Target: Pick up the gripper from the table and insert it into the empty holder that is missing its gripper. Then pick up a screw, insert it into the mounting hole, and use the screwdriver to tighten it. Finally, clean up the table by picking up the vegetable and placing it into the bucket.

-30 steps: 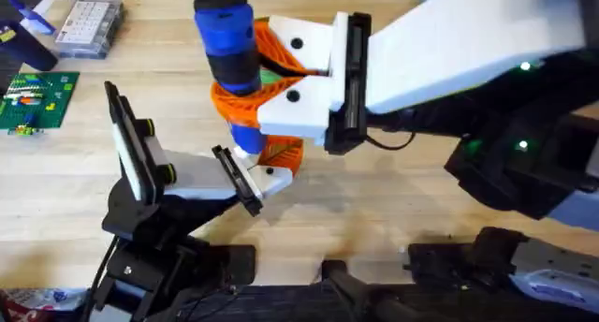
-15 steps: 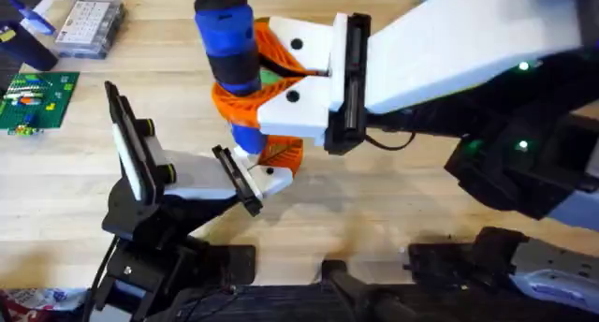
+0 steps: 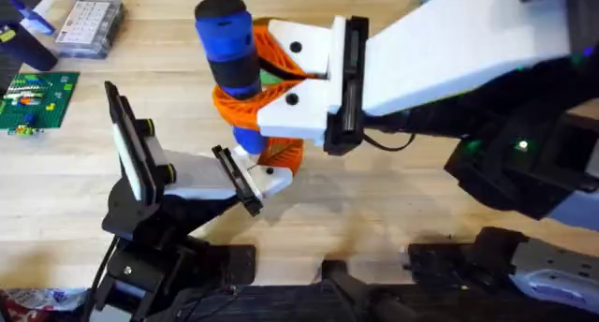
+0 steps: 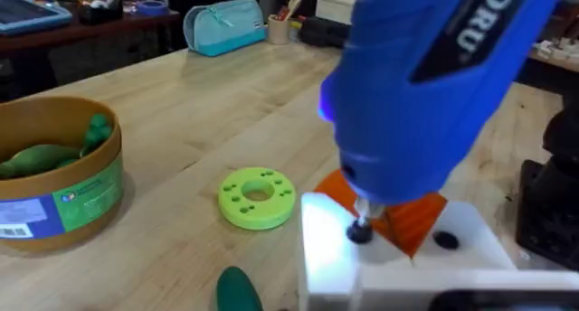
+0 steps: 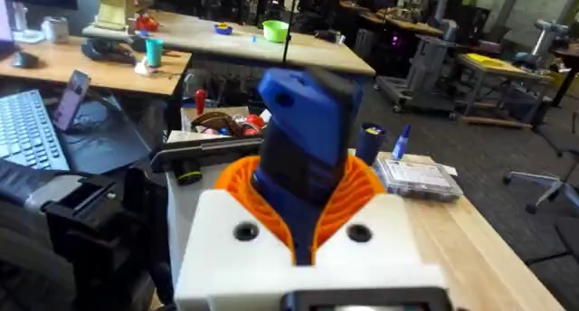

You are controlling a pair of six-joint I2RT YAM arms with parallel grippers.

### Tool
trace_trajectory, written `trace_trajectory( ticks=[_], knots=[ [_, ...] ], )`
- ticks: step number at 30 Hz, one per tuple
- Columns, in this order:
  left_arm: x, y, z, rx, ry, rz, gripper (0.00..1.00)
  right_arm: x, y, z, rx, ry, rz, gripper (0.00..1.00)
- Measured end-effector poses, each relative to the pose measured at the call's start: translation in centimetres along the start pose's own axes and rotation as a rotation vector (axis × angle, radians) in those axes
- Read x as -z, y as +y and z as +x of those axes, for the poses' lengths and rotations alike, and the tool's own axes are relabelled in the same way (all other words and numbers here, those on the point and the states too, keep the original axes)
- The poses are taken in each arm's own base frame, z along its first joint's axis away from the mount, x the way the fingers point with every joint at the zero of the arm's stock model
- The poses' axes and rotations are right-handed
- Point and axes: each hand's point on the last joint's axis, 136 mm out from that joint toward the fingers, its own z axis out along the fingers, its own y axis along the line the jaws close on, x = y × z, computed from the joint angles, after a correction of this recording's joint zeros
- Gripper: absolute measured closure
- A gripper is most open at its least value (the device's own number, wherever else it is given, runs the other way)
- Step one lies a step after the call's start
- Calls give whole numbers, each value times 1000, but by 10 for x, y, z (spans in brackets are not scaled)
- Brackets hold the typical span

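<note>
Overhead: the right gripper [image 3: 239, 93] reaches across the middle, its orange ribbed fingers [image 3: 271, 46] pinched on the blue screwdriver [image 3: 225, 41]. The tool stands near upright, tip down at the small gripper [image 3: 274, 177], a white block with an orange finger. That block sits against the black end plate of the holder [image 3: 182, 172], low on the left of the table [image 3: 374, 210]. Against the pictures a second and half a second back, almost nothing differs. The screwdriver top and the white arm have nudged a hair, and the tip is on the same spot. I read that as tightening under way, bit seated, screw step not closed out.

Left wrist: the screwdriver [image 4: 425, 85] is big and close. Its thin metal bit lands on a dark screw [image 4: 360, 231] in the top of the white block [image 4: 398, 266], with the orange part just behind. A green disc [image 4: 258, 196] lies nearby on the wood. Farther off, the bucket [image 4: 54, 212] holds green vegetables [image 4: 36, 157]. A dark green thing [image 4: 237, 288] lies at the near edge of the view, possibly a vegetable left to clear, can't say. Left arm's jaws: cannot tell.

Right wrist: the screwdriver [image 5: 303, 157] is clamped between the orange pads [image 5: 362, 189], firmly by the look.
</note>
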Motion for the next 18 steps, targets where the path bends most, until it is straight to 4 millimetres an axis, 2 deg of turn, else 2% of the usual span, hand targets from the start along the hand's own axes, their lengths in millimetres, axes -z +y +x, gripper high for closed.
trace_trajectory(
  ticks=[18],
  knots=[
    [0,1,0,2,1,-4,987,-3,-2,4,1,-1,0,941]
  ],
)
